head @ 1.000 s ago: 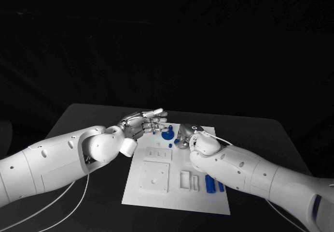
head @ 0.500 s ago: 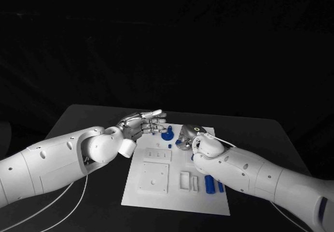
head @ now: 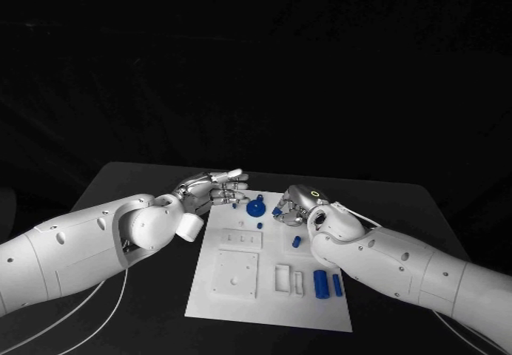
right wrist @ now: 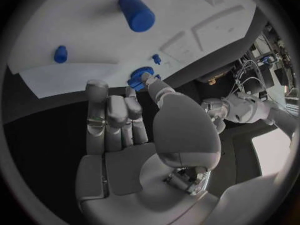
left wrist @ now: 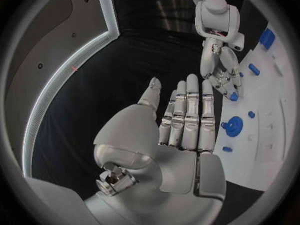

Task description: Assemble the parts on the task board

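Note:
The white task board (head: 240, 296) lies in the middle of the black table. My right hand (head: 299, 205) hovers over its far end and pinches a small blue part (head: 277, 212) between thumb and fingertip; that part (left wrist: 233, 96) also shows at the right hand's fingertips (left wrist: 220, 80). A blue gear (head: 256, 207) stands on the board just left of that hand, seen too as the gear (left wrist: 234, 126). My left hand (head: 214, 188) floats at the board's far left corner, fingers straight and holding nothing; the left hand (left wrist: 187, 120) is flat.
Two blue cylinders (head: 321, 283) (head: 337, 285) lie near the board's front right. Small blue pieces (head: 260, 225) (head: 297, 240) sit mid-board. White rectangular recesses (head: 237, 270) take up the board's left half. Thin white cables (head: 118, 296) trail across the table under my left arm.
My right hand has shifted a little to the right with the small part, uncovering a small blue piece on the board. My left hand has drawn slightly back to the left.

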